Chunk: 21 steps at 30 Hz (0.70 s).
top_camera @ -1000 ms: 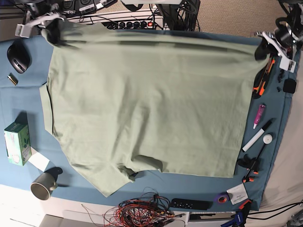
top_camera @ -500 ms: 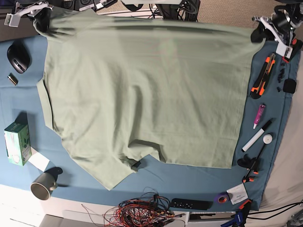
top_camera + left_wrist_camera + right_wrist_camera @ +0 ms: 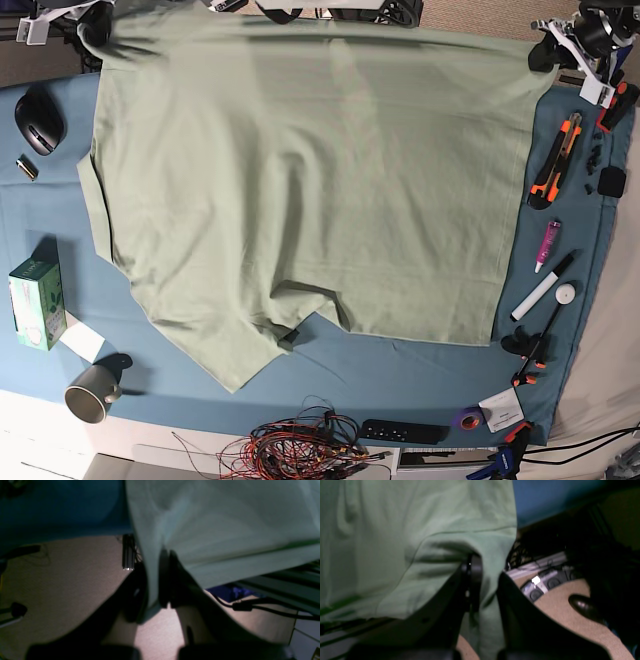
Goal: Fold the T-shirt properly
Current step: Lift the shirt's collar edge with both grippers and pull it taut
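Nearest my wrist cameras, I have both tools clamped on cloth. My left gripper point(image 3: 153, 597) has its black jaws pinched tight on a hem corner of the large pale sage-green cotton T-shirt point(image 3: 310, 180), and my right gripper point(image 3: 483, 590) is pinched the same way on the opposite corner, a fold of green fabric running down between its jaws. From the base camera, the left gripper point(image 3: 560, 50) sits at the far corner on that view's right and the right gripper point(image 3: 85, 22) at the far corner on its left.

I judge this as the spreading step: the shirt is held by its far edge, stretched between the two arms over the far end of the teal-blue table cloth point(image 3: 60, 220), the rest draped across the middle of the table. The near left part is rumpled, with a sleeve bunched and a small dark label point(image 3: 290, 335) peeking out at the near edge.

My next move, I think, needs both arms to travel together, keeping the far edge taut so the body lays flat before any fold.

Both wrist pictures are dark and smeared. The right gripper is cut off at the frame's top edge in the base view. I can't make out the collar or placket, which I take to be underneath.
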Motion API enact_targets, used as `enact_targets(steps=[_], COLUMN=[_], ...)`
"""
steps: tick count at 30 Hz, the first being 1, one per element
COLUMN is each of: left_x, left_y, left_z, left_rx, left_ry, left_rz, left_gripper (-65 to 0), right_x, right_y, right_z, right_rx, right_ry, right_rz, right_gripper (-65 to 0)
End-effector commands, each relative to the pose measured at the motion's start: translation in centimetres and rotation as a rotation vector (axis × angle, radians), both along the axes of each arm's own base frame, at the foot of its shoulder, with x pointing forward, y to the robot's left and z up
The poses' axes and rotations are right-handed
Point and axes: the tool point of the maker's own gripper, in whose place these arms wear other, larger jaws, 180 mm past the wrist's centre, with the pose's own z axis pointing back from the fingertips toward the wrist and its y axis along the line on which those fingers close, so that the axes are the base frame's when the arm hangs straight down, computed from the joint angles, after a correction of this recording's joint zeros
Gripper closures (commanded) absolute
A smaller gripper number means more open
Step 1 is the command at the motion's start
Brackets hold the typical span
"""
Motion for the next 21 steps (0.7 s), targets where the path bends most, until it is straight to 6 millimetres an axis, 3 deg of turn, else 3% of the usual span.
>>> enact_targets(steps=[1,6,10,15,21], left_x=[-0.3,-0.6,0.1,3.4,7.7], left_y=[0.9,0.9,0.4,-0.5,-1.2], left_z=[0.4,0.4,0.9,2.5,3.9], left_rx=[0.030,0.026,-0.011,-0.062,-0.070], left_ry=[0.008,0.014,-0.022,-0.140,-0.253], left_rz=[0.001,0.003,0.004,-0.019,-0.036], left_gripper=[0.0,0.0,0.0,0.0,0.0], right_x=[-0.2,-0.7,0.2,3.6,9.1], right_y=[-1.0,-0.9,-0.4,-0.3,-0.7], right_z=[1.0,0.8,1.4,2.2,2.4], right_rx=[-0.035,-0.031,0.012,0.020,-0.056], right_ry=[-0.007,0.013,-0.047,-0.166,-0.290], right_rz=[-0.015,-0.013,-0.022,-0.021,-0.014], right_gripper=[0.0,0.0,0.0,0.0,0.0])
